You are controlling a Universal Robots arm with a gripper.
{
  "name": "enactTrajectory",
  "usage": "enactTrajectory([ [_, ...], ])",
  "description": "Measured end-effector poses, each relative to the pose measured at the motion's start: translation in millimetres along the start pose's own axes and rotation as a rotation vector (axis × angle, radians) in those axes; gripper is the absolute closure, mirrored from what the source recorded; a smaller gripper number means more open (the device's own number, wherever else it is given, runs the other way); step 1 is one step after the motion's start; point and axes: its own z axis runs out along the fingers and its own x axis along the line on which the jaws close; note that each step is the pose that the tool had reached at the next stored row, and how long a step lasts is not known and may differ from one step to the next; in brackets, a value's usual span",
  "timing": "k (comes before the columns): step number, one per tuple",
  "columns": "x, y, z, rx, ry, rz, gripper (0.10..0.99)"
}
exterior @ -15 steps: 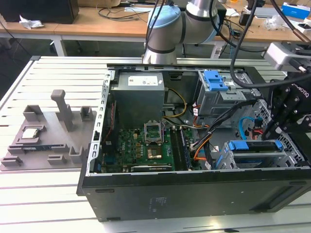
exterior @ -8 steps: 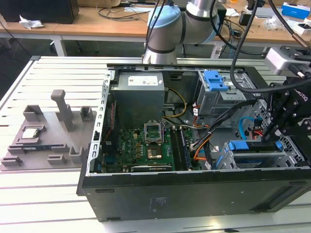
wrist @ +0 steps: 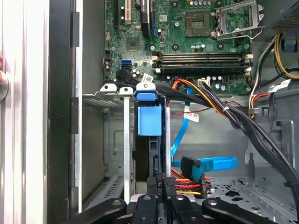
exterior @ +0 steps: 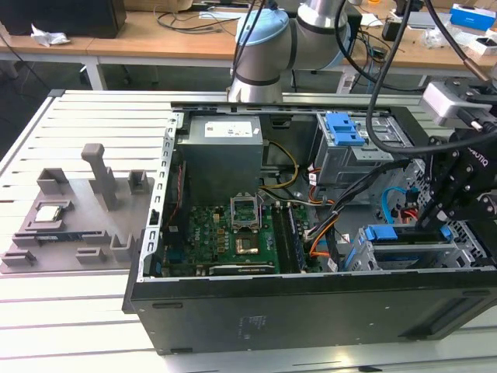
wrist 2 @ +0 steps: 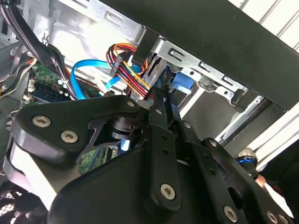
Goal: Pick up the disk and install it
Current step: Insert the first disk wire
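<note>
At the near right corner of the open computer case (exterior: 311, 311), we see the end effector (exterior: 436, 208) closed narrow on the disk (wrist: 150, 140), which stands on edge in the drive bay (wrist: 117, 140). Farther in lies the green motherboard (exterior: 233, 233).

The arm (exterior: 268, 47) enters from the far side in the exterior view, its grey-and-blue joint raised. The black pincer (exterior: 435, 221) hangs at the exterior view's right, pointing downward. In both wrist views its fingers (wrist 2: 161, 114) lie drawn close together, nearly parallel, linkage arms (wrist: 154, 210) folded inward.
</note>
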Motion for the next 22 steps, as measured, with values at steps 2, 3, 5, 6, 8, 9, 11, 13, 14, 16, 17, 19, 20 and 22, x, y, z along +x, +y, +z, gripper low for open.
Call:
enactTrajectory([
  [2, -0.1, -0.1, 1.1, 0.0, 0.0001, 0.0, 0.914],
  [3, 0.0, -0.1, 1.6, 0.0, 0.0001, 0.0, 0.914],
  [5, 0.1, -0.3, 3.3, 0.0, -0.0001, 0.0, 0.914],
  [6, 0.3, -0.4, 3.9, 0.0, 0.0001, 0.0, 0.914],
  [8, 0.8, -0.6, 5.6, 0.0, 0.0006, 0.0, 0.914],
  [9, 0.8, -0.6, 5.8, 0.0, 0.0005, 0.0, 0.914],
  [11, 0.8, -0.4, 6.0, 0.0, 0.0003, 0.0, 0.914],
  [13, 0.8, -0.4, 6.7, 0.0, -0.0005, 0.0, 0.902],
  [14, 1.0, -0.3, 3.8, 0.0, 0.0016, 0.0, 0.839],
  [16, 0.7, 0.2, -4.7, 0.0, 0.0012, 0.0, 0.839],
  [17, -0.8, 0.6, -11.5, 0.0, 0.001, 0.0, 0.839],
  [19, -4.3, 1.4, -22.7, 0.0, 0.0013, 0.0, 0.918],
  [20, -5.2, 1.7, -26.6, 0.0, 0.0011, 0.0, 0.98],
  [22, -5.9, 2.2, -34.9, 0.0, 0.0013, 0.0, 0.98],
])
